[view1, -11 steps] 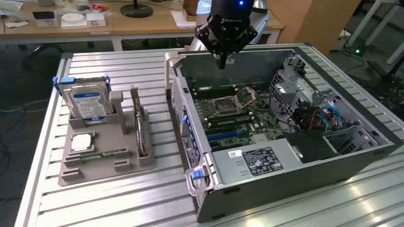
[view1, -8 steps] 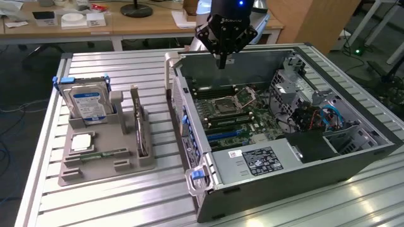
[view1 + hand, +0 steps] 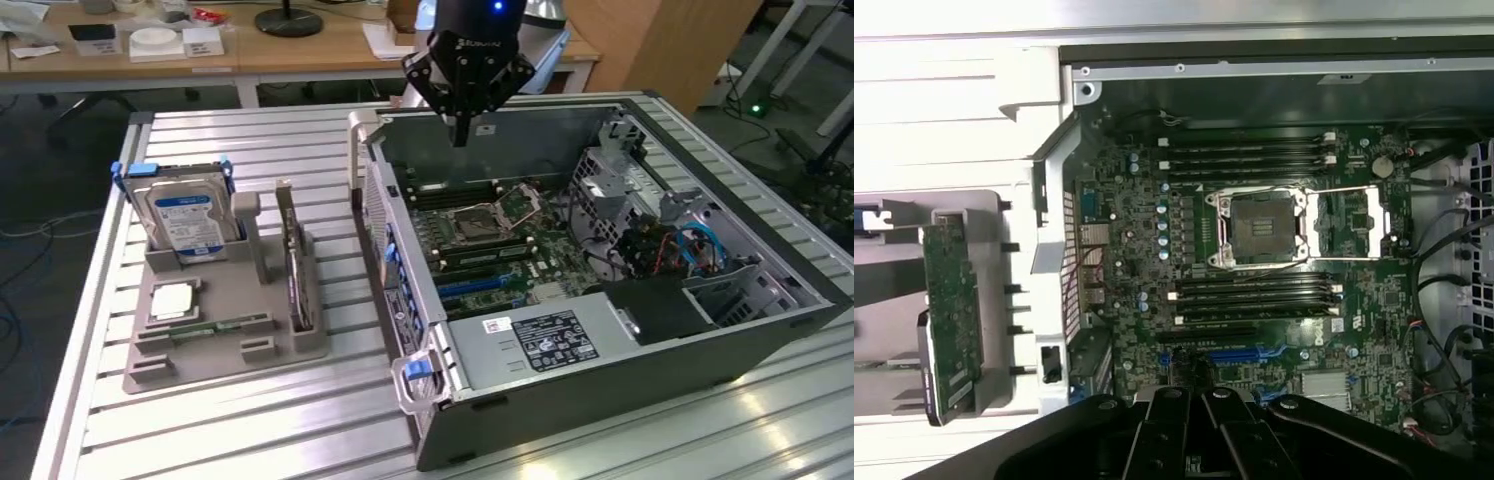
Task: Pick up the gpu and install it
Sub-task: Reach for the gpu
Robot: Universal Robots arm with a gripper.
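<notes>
A ribbed metal table carries the work, with wooden desks and office clutter behind it. The gpu stands on edge in a slot of a grey holder on the exterior view's left, untouched and well apart from the arm. The wrist view shows its green board face, with the dark cooler on the side turned away from the case. Sharing the holder are an upright hard drive with a blue-white label, a square processor chip lying flat, and a narrow memory stick lying in front of the chip. Just beside the holder, to the exterior view's right, lies the open computer case. Its perforated rear wall, with blue latches, stands between the gpu and the motherboard. On the board are the open processor socket, rows of dark memory slots on either side of it, and blue expansion slots nearer the power supply, which bears a black label. Drive cages and blue cables crowd the case's far end. The gripper hangs above the case near its back wall, over the memory-slot side of the board. Its fingers are pressed together with nothing between them.
</notes>
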